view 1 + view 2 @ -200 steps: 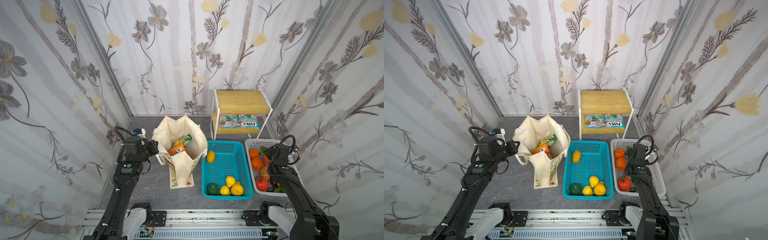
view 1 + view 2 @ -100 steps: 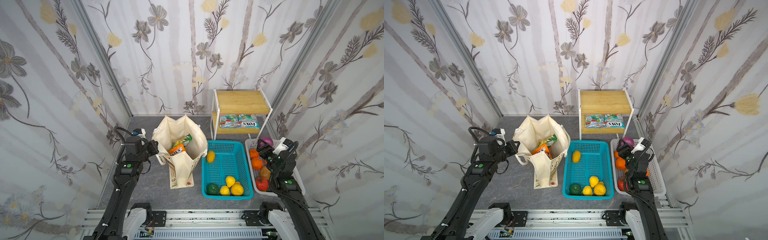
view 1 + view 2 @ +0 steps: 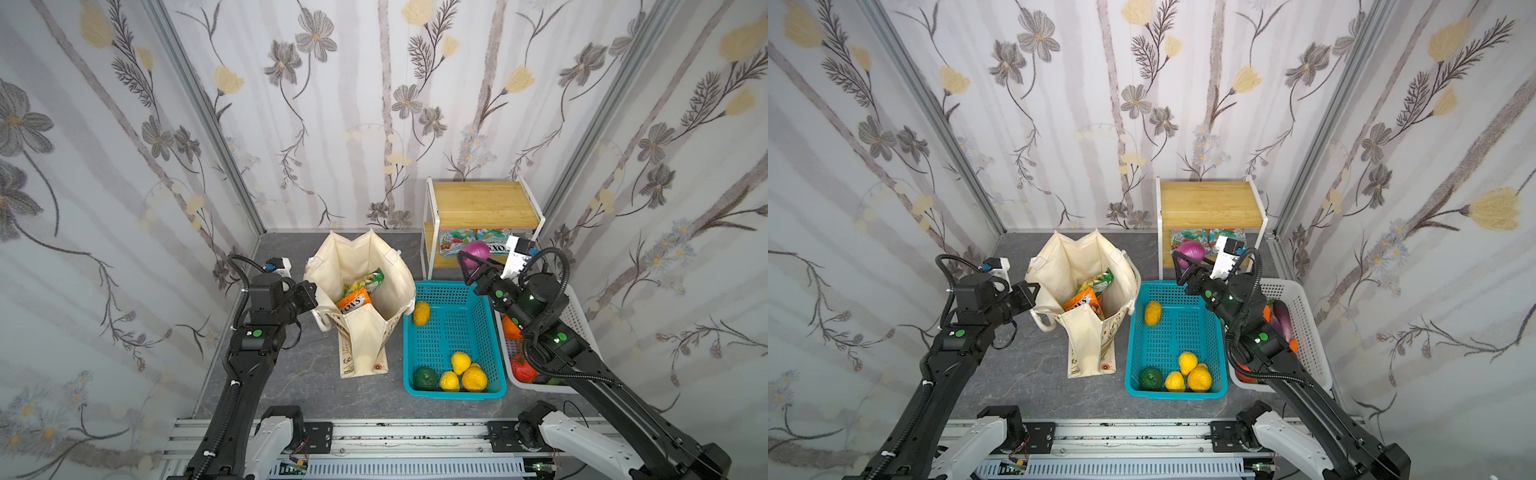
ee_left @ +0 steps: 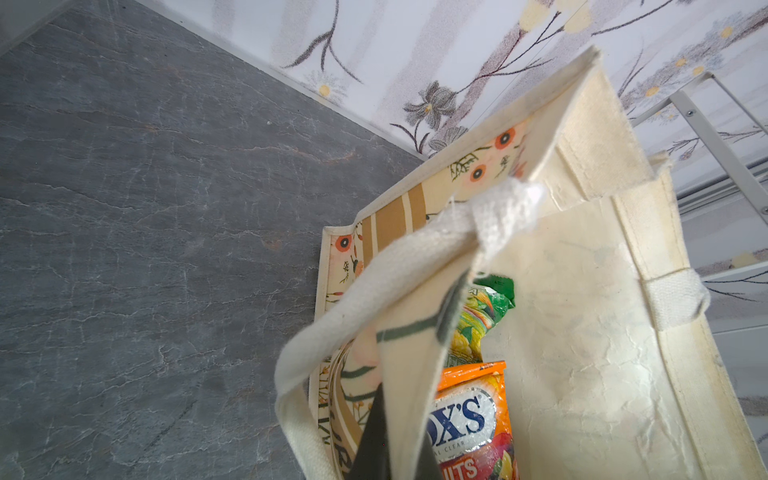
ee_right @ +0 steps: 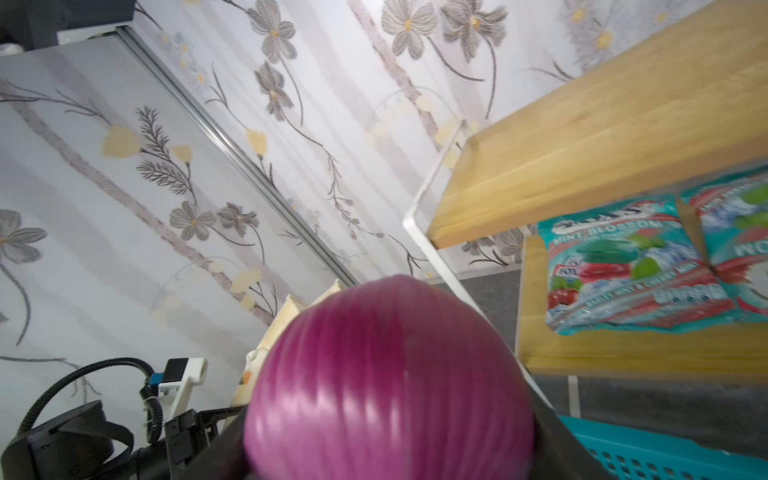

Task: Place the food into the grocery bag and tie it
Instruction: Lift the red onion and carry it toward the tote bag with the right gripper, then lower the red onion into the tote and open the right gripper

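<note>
Standing open, grocery bag holds snack packets.

Right of the bag, the right arm covers most of the white basket; the wrist views cut off the onion and orange packet.

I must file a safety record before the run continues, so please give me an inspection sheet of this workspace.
Surface: grey stone-pattern tabletop, nothing spilled.
Job's things: grocery bag stands open with orange packet and green packet inside; purple onion held in the air; lemons in teal basket.
Clutter: white basket of produce; wooden shelf holding teal packets.
End effectors: left end effector shut on the grocery bag rim; right end effector shut on the purple onion.
Cables: black hose loops at both wrists, nothing snagged.
Surroundings: floral walls on three sides.
</note>
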`<state>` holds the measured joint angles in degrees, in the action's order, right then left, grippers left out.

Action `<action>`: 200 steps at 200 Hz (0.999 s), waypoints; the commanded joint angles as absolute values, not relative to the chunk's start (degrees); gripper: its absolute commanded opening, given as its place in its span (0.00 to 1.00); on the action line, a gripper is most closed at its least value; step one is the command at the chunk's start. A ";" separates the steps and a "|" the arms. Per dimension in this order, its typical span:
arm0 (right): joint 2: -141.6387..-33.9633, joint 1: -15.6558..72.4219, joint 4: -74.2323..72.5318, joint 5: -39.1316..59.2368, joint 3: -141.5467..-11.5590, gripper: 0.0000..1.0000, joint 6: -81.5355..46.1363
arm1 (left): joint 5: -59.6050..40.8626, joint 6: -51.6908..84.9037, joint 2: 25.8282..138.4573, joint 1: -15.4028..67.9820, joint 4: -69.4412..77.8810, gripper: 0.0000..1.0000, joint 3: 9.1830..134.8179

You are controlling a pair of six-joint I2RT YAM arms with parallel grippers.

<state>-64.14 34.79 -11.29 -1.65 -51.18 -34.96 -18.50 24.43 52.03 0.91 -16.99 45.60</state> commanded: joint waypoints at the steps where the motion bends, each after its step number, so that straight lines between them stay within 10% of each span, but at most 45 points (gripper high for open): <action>1: -69.78 40.28 -13.09 -3.98 -56.49 0.56 -29.65 | -18.73 25.29 51.94 0.95 -16.44 0.00 46.13; 100: -112.67 55.87 9.38 -5.03 -97.64 0.56 -27.39 | -19.50 25.14 52.12 0.97 -16.68 0.00 46.84; 200: -134.45 55.63 22.78 -27.87 -112.42 0.59 -27.10 | -18.50 24.00 51.77 0.90 -17.47 0.00 47.70</action>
<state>-130.82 55.48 17.82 -19.03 -108.47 -26.96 -19.27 24.40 51.86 0.95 -18.46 47.03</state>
